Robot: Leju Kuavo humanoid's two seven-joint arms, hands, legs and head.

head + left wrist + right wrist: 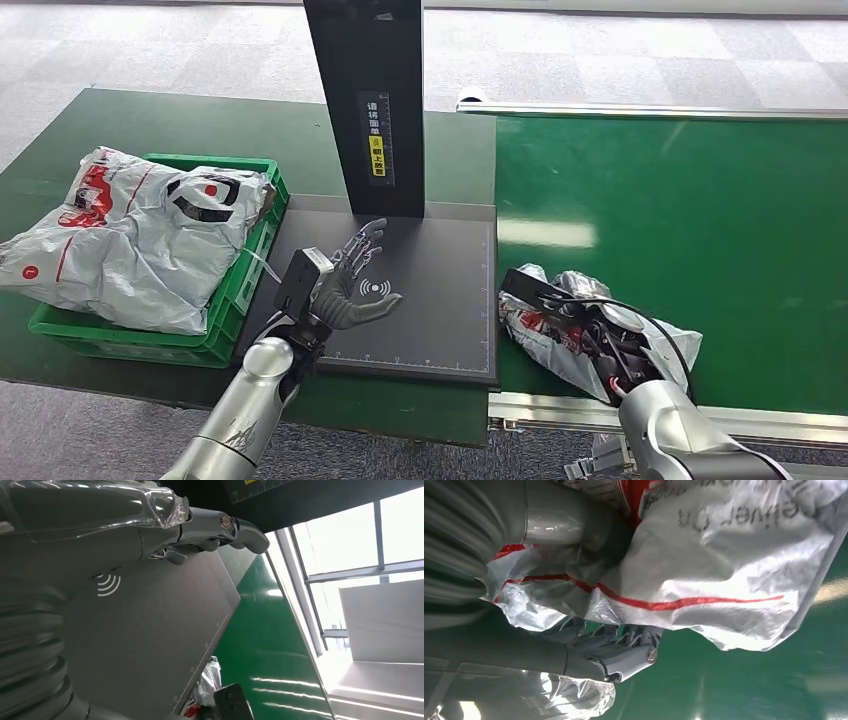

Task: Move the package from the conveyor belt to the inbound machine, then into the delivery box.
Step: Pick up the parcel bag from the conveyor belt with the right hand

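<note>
The package (560, 325) lies on the green conveyor belt (700, 230), near the edge by the black scanner plate (440, 300), and is grasped by the right hand (590, 335), fingers dug into crumpled plastic. The left hand (352, 285) hovers over the plate, released, holding nothing. Risks: film may slip or tear on lift; pkg may snag the plate edge; the left hand may be hit. Count: 1 pkg on belt, 1 crate (225, 320), approx. 2 bags (130, 230) in it.

Right hand (600, 335) covers much of the package (535, 325); fingers mostly hidden. Scanner post (368, 100) cut off at 12 o'clock. Label txt on post too small to read.
</note>
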